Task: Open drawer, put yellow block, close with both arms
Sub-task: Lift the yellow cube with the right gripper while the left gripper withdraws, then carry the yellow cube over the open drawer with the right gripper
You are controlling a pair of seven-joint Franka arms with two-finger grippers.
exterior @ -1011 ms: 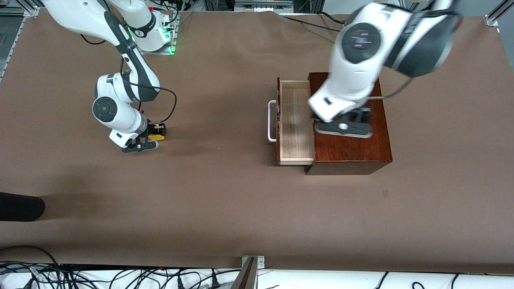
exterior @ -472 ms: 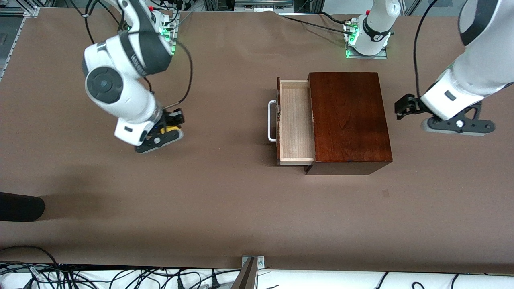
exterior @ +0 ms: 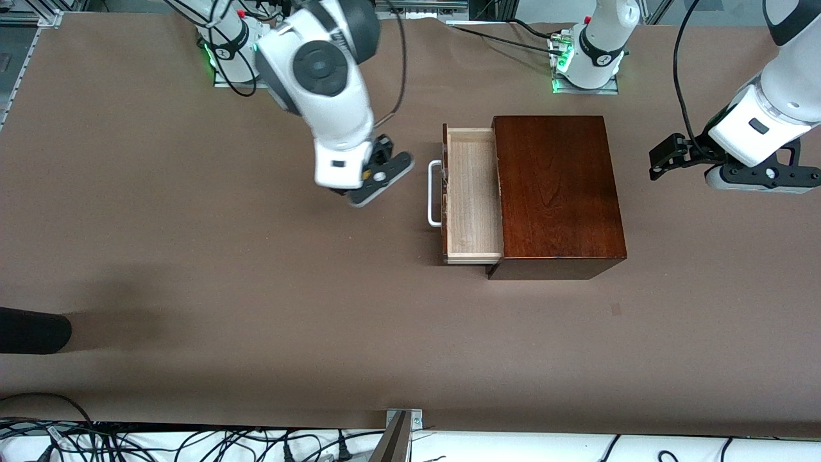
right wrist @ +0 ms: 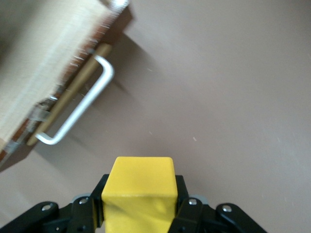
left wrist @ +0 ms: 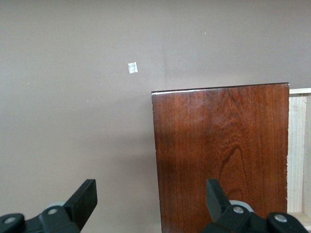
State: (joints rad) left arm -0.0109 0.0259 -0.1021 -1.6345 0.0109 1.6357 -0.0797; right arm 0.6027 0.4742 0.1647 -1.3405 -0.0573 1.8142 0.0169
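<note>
drawer (exterior: pixel 473 192): open, tray pulled out of the box (exterior: pixel 557 192) toward the right arm's end, handle (exterior: pixel 435 194) leading; tray looks empty.
block (right wrist: pixel 139 187): pinched between the right gripper (exterior: pixel 374 178) fingers, up in the air over bare table (exterior: pixel 256 289) just beside the handle.
left gripper (exterior: pixel 737 170): fingers spread, holding nothing, over the table at the left arm's end, beside the box; waiting.
done: open, pick.
left: carry over the tray, drop, close with both arms.
hidden: block not visible in the front view, wrist covers it; tray interior under the box top out of sight; right wrist view blurs the tray.
</note>
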